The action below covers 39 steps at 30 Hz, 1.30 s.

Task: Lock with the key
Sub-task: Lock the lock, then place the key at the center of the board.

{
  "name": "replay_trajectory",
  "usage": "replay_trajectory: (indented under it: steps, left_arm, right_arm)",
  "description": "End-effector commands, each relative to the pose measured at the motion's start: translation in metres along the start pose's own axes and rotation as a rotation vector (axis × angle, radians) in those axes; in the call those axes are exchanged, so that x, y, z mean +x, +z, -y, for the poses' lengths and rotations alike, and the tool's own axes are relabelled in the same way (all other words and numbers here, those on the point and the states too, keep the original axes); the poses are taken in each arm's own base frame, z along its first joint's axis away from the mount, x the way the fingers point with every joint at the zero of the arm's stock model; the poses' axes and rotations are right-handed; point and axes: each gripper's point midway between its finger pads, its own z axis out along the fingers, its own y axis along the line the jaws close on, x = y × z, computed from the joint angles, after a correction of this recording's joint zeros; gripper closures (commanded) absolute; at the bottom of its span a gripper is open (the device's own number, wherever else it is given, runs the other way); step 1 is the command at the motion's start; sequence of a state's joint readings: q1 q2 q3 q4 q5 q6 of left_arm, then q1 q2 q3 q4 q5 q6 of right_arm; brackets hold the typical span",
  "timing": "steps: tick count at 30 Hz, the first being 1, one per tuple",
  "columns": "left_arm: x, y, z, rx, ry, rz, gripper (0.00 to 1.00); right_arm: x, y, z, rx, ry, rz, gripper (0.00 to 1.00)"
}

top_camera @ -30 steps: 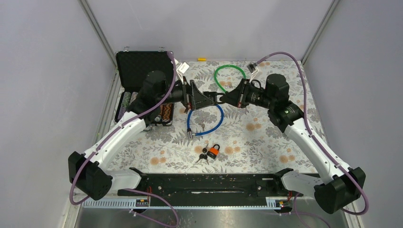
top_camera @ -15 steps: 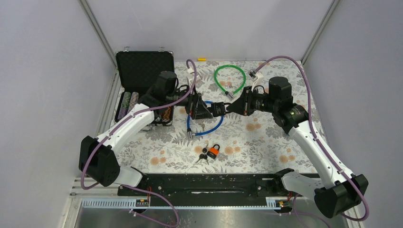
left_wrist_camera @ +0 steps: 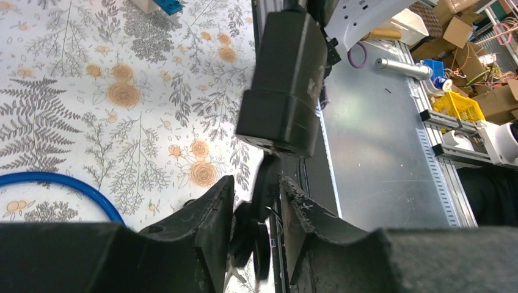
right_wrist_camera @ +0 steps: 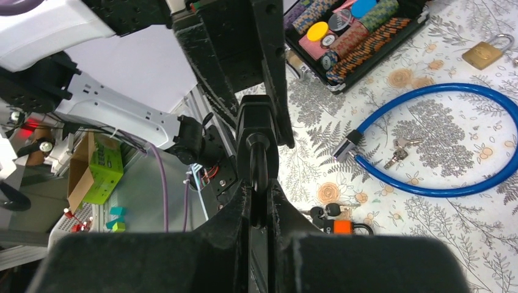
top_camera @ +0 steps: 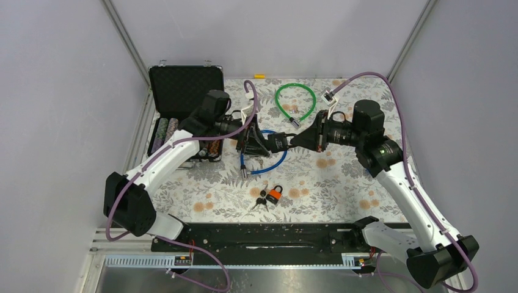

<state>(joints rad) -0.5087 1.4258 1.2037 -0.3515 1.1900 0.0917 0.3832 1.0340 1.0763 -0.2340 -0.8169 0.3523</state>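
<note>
Left gripper [left_wrist_camera: 258, 189] was closing on the key [left_wrist_camera: 267, 182], right gripper [right_wrist_camera: 258, 198] clamped the lock [right_wrist_camera: 256, 125] above the floral bench [top_camera: 342, 177]; open case [top_camera: 183, 85] held chips [top_camera: 164, 129].

— Where's the lock?
— The lock [top_camera: 278, 141] is a black block held in the air at the centre of the top view, lying level.
— And the key?
— The key [left_wrist_camera: 266, 180] is dark. In the left wrist view's lower middle, its tip meets the lock's end face.
</note>
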Motion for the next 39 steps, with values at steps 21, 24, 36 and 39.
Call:
replay_trajectory:
  steps: [21,24,36,39]
  left_arm:
    - [-0.018,-0.03,0.006,0.036,0.137,0.082,1.0]
    - [-0.018,-0.028,-0.011,-0.031,0.08,0.083,1.0]
    - [-0.026,0.062,-0.137,-0.387,-0.551,0.468,1.0]
    - [-0.013,0.1,-0.145,-0.436,-0.611,0.464,1.0]
  right_arm:
    - [-0.071,-0.041,-0.052,-0.016,-0.297,0.353,1.0]
    - [-0.077,-0.044,-0.03,0.105,-0.243,0.385,1.0]
    - [-0.021,-0.079,0.158,0.95,0.209,0.423,1.0]
    - [0.001,-0.086,0.19,1.031,0.249,0.426,1.0]
